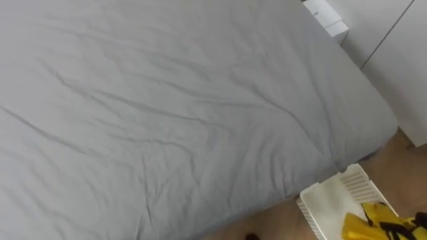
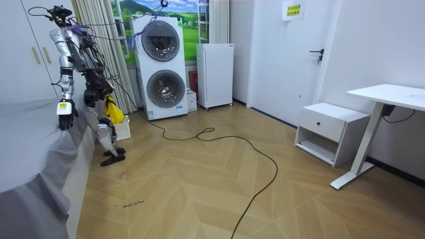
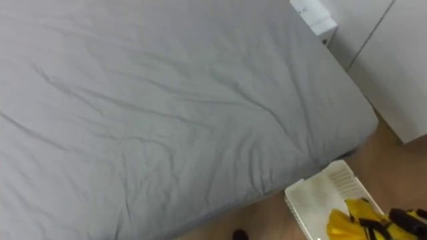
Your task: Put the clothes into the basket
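Note:
A yellow garment [image 1: 375, 223] hangs over the white slatted basket [image 1: 333, 195], which stands on the wood floor by the corner of the grey bed [image 1: 167, 100]. My right hand [image 1: 419, 219] comes in at the lower right, its dark fingers curled on the yellow cloth. In the room view I stand at the bed's side with the yellow garment [image 2: 114, 111] at hip height above the basket [image 2: 124, 128]. My left hand [image 2: 64, 117] hangs relaxed and holds nothing over the bed's edge. The sheet bears only creases.
White wardrobe doors [image 1: 400, 47] rise just beyond the bed's far corner, with a small white box [image 1: 327, 15] beside them. Behind me stand stacked washing machines [image 2: 163, 66], a white cabinet [image 2: 216, 74], a low nightstand [image 2: 330, 131] and a desk [image 2: 392, 96].

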Tool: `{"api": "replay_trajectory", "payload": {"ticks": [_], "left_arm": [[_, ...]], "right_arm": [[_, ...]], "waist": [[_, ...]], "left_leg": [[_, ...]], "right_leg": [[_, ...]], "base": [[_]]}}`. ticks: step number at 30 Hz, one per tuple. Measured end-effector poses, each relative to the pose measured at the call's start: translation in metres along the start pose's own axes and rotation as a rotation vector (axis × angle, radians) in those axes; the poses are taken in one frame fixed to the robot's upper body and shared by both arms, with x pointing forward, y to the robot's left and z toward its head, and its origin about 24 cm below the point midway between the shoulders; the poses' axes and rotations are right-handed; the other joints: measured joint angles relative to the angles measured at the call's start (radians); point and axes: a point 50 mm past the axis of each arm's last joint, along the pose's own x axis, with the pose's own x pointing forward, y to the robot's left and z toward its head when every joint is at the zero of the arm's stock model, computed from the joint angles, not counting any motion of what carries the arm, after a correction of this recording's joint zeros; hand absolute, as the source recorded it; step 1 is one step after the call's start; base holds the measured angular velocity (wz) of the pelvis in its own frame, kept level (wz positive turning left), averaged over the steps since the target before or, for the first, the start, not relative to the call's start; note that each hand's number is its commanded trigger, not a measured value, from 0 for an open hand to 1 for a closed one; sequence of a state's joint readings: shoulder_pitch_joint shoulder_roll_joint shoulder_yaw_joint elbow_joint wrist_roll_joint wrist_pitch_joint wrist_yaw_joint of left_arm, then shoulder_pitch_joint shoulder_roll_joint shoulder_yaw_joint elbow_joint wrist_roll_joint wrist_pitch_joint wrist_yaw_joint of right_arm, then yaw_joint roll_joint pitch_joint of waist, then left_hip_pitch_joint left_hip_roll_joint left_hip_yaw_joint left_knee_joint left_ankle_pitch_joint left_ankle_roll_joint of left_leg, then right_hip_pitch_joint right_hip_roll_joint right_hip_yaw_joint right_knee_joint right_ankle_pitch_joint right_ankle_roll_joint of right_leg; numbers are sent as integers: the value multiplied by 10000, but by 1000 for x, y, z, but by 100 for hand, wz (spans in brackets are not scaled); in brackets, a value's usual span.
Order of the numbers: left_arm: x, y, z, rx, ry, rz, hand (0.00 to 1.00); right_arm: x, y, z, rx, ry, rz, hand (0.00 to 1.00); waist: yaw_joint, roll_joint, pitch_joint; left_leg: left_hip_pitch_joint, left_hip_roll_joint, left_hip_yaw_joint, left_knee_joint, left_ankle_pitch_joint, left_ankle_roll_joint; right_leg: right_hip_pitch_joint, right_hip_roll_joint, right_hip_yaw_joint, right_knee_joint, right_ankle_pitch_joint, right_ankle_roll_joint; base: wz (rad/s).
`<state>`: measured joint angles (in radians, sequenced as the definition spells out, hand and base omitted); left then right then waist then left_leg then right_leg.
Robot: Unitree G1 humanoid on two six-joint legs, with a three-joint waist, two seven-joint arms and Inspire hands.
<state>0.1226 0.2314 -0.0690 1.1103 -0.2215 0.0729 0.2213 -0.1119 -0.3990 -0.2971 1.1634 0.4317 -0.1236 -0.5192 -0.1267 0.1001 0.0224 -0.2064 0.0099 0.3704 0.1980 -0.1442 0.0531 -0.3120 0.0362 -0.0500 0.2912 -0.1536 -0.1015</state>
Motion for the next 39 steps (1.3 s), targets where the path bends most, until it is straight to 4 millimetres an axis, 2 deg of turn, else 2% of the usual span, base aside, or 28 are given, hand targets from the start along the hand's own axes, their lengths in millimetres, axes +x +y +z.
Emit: {"api": "replay_trajectory", "payload": {"ticks": [3,7,8,10,14,18,22,25,26,27,30,35,36,37,38,39], "left_arm": [[0,5,-5,-29,107,157,0],[-1,9,-11,-66,222,278,0],[-1,10,-12,-58,208,297,0],[-1,13,-12,-16,99,345,0],[-1,14,-9,375,-76,405,0],[0,14,-3,636,-257,391,0],[1,12,3,694,-403,197,0],[1,12,5,749,-451,43,0],[1,12,6,754,-471,50,0],[1,13,7,757,-507,69,0],[2,13,10,880,-594,84,0],[1,11,10,1005,-613,2,0],[2,11,11,1005,-620,-19,0],[1,10,11,1005,-623,-61,0],[1,10,11,1018,-622,-94,0],[1,9,11,1051,-619,-149,0]], "right_arm": [[-1,-3,-7,-143,128,58,0],[-2,-9,-18,-527,321,102,0],[-2,-10,-20,-565,347,95,0],[-2,-11,-25,-676,476,110,0],[-3,-10,-26,-825,482,265,0],[-8,0,-27,-1851,101,827,0],[-12,9,-30,-3346,-421,1443,0],[-13,14,-27,-3458,-513,1560,0],[-13,14,-27,-3481,-510,1578,55],[-14,15,-28,-3523,-458,1612,100],[-15,16,-32,-3667,-304,1785,100],[-21,16,-54,-4200,431,2184,100],[-23,17,-59,-4236,606,2338,72],[-24,18,-61,-4254,694,2455,33],[-24,18,-62,-4253,715,2494,0],[-25,18,-63,-4263,761,2577,0]], "waist": [[46,-187,2],[212,-488,-168],[211,-517,-192],[221,-632,-183],[248,-682,-175],[306,-688,-168],[524,-643,-160],[525,-577,-186],[528,-574,-183],[529,-572,-185],[536,-542,-187],[509,-484,-168],[509,-467,-162],[502,-429,-160],[498,-406,-158],[493,-371,-157]], "left_leg": [[450,-35,-213,-122,0,-1],[808,-48,-400,-120,-1,-3],[845,-52,-491,-120,-2,-4],[1039,-51,-509,-134,-10,-15],[1136,-33,-477,-137,-29,-44],[1132,-10,-465,-189,-29,-44],[1122,-2,-444,-286,-28,-44],[957,-5,-418,-284,-26,-41],[918,-6,-422,-283,-26,-40],[811,-6,-426,-272,-25,-39],[593,0,-434,-261,-23,-36],[512,2,-577,-283,-22,-39],[490,1,-600,-288,-21,-41],[471,-2,-609,-289,-21,-41],[461,-4,-619,-290,-21,-41],[457,-13,-662,-301,-21,-41]], "right_leg": [[516,4,-60,-193,-3,2],[1078,-4,-166,-499,8,-1],[1159,-10,-227,-547,13,-3],[1459,-13,-363,-707,13,-3],[1620,-21,-510,-742,12,-2],[1584,-3,-620,-736,27,-13],[1466,8,-614,-706,40,6],[1323,4,-596,-716,91,26],[1276,2,-598,-712,101,26],[1165,2,-601,-708,117,28],[1005,-3,-643,-726,172,17],[1033,-4,-820,-901,205,-15],[1031,-3,-842,-922,204,-17],[1035,-5,-856,-943,204,-17],[1035,-7,-868,-956,204,-17],[1062,-9,-895,-1023,207,-17]], "base": [[6],[6],[20],[22],[13],[8],[-1],[0],[0],[0],[-1],[6],[6],[5],[5],[7]]}}
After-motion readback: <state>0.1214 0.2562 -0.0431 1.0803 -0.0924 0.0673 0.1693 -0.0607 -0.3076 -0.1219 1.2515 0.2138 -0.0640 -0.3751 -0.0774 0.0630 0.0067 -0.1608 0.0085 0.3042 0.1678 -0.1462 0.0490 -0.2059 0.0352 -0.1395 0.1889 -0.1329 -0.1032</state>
